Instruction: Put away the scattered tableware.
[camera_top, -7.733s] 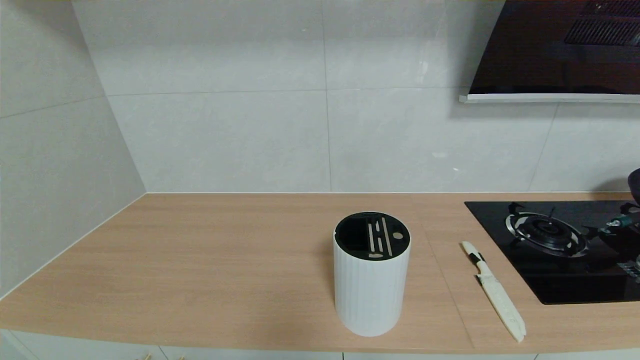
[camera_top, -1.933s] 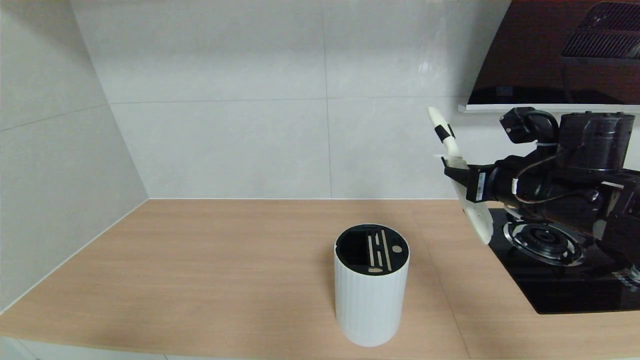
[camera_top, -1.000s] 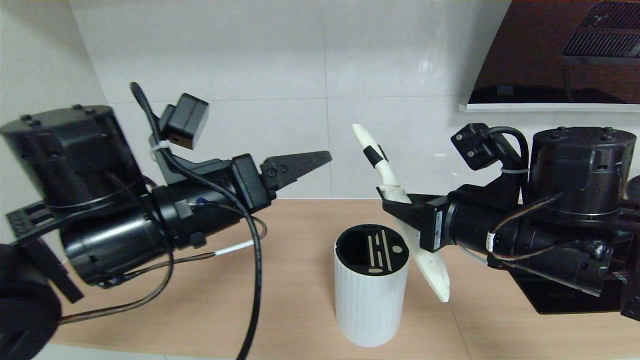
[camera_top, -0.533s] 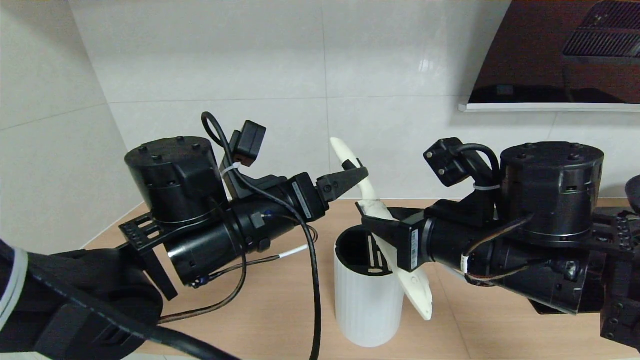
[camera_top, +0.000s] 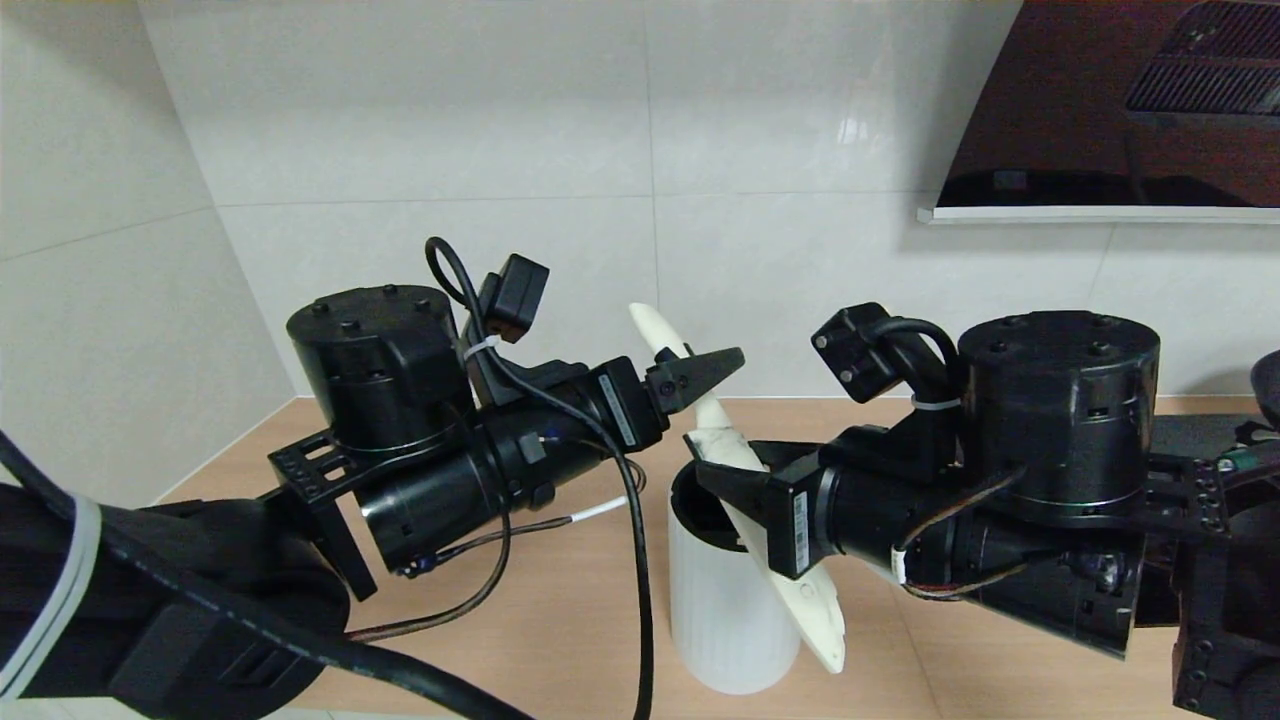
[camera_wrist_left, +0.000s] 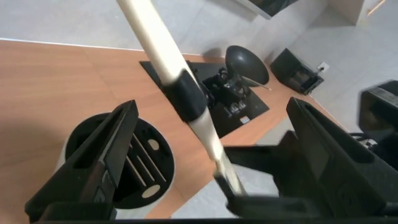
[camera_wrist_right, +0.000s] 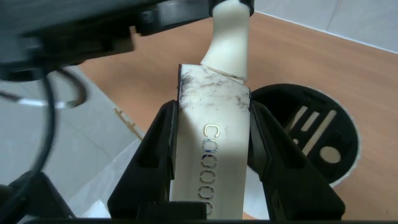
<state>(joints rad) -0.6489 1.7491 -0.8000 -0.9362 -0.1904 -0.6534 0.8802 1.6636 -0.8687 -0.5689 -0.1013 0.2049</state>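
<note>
A white knife (camera_top: 722, 448) with a black band on its handle hangs tilted, handle up, over the white ribbed knife holder (camera_top: 715, 620) on the wooden counter. My right gripper (camera_top: 725, 472) is shut on its blade just below the handle; the right wrist view has the blade (camera_wrist_right: 214, 168) clamped between the fingers, with the holder's slotted black top (camera_wrist_right: 308, 134) beyond. My left gripper (camera_top: 700, 380) is open around the handle. In the left wrist view the handle (camera_wrist_left: 186, 93) passes between the spread fingers (camera_wrist_left: 102, 165), above the holder (camera_wrist_left: 127, 171).
A black gas hob (camera_wrist_left: 205, 81) with a dark pan (camera_wrist_left: 245, 62) lies on the counter's right part, under a dark range hood (camera_top: 1120, 100). Tiled walls close the back and left. Bare wooden counter (camera_top: 560, 610) stretches left of the holder.
The right arm lifted the knife off the counter and carried it left, over the holder. The left arm came in, and its open fingers now straddle the handle.
</note>
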